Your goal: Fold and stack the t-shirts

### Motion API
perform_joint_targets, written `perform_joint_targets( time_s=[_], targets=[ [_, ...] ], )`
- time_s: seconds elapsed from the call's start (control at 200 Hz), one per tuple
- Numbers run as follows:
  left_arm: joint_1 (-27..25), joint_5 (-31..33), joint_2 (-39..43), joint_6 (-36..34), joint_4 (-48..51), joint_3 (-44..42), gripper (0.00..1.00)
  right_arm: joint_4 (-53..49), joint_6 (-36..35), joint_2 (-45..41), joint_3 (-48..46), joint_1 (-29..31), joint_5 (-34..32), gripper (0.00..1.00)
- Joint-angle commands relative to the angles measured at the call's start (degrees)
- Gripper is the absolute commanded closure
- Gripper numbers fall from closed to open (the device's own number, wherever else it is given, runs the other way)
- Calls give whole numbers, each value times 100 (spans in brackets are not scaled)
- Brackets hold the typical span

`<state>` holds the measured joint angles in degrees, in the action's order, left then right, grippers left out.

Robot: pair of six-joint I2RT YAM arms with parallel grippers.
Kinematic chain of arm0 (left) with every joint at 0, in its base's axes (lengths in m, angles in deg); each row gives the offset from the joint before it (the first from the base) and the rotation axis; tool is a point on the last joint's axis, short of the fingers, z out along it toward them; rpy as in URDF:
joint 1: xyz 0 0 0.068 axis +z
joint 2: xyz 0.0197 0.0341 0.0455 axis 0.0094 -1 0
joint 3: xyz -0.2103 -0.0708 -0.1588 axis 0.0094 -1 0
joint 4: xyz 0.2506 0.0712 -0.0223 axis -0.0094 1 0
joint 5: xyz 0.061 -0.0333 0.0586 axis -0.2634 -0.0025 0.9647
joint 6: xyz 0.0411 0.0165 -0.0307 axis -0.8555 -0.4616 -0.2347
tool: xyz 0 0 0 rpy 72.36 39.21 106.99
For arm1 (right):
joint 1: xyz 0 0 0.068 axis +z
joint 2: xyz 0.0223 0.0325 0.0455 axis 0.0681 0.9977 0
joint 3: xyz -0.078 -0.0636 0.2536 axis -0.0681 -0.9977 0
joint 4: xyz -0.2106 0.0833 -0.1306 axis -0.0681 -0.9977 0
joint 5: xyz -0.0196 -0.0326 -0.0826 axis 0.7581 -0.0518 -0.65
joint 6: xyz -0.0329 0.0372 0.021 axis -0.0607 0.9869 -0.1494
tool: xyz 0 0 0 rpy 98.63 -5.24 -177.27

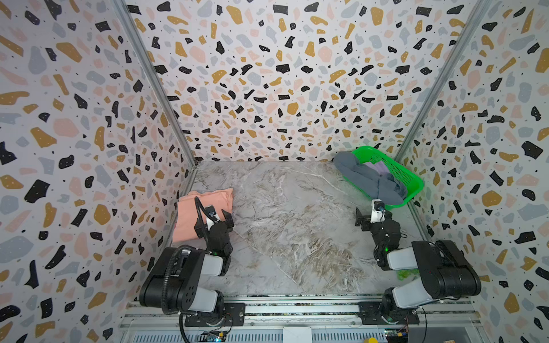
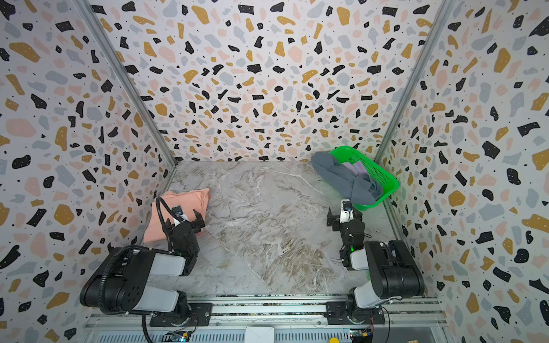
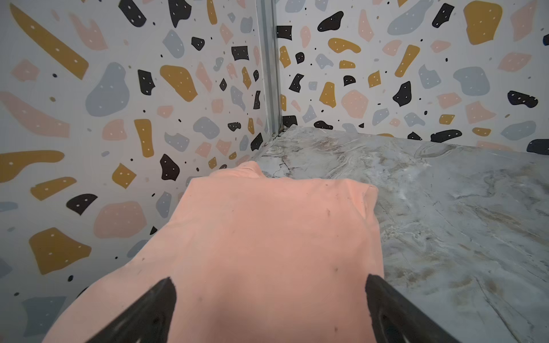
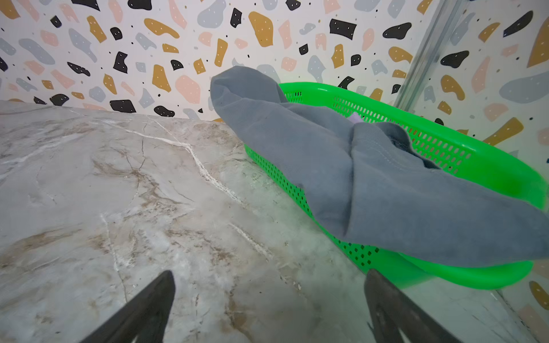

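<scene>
The left claw [image 1: 212, 221] [image 3: 269, 280] stands spread wide with nothing between its fingers, over the near part of the salmon-pink t-shirt [image 1: 190, 213] [image 3: 267, 231]. Whether it touches the cloth I cannot tell. That t-shirt lies folded into a flat, roughly rectangular packet at the left edge of the marble table [image 1: 297, 222], against the left wall, about halfway between the near and far edges.

The right claw [image 1: 372, 218] [image 4: 270, 274] is likewise spread and empty, over bare marble near the right edge, just short of the near end of the green mesh basket [image 1: 398, 172] [image 4: 445, 139].

The basket sits in the far right corner of the table. The slate-grey t-shirt [image 1: 362, 175] [image 4: 341, 166] lies crumpled in it and hangs out over the rim on the side that faces the middle of the table, with one bunched end sticking up toward the far edge. A patch of the pale lilac t-shirt [image 1: 378, 169] [image 4: 355, 116] shows inside the basket, under and behind the grey one.
</scene>
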<state>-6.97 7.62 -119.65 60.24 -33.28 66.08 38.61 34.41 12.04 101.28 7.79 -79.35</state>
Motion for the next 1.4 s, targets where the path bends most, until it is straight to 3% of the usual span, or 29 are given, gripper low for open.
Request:
perform_joint_targets(
  time_s=[0.0, 1.066, 1.106, 1.156, 1.232, 1.392],
  targets=[
    [20, 69, 84, 26, -353, -53, 0, 3, 28, -28, -17, 25, -15, 1],
    [20, 37, 201, -7, -380, -35, 0, 47, 2, -194, -93, 53, 16, 1],
    [13, -53, 433, -75, 155, 212, 0, -579, -21, -517, 77, 91, -25, 1],
    [-10, -248, 925, -86, 1622, 739, 0, -1756, 81, -977, 493, 92, -44, 1],
    [-33, -519, 1560, 384, 3236, 1449, 1, -3110, 682, -1568, 1019, 99, 55, 1],
    [-191, -1022, 2325, 1436, 4652, 2478, 1, -5001, 2355, -2465, 1922, 449, 428, 1]
  ],
)
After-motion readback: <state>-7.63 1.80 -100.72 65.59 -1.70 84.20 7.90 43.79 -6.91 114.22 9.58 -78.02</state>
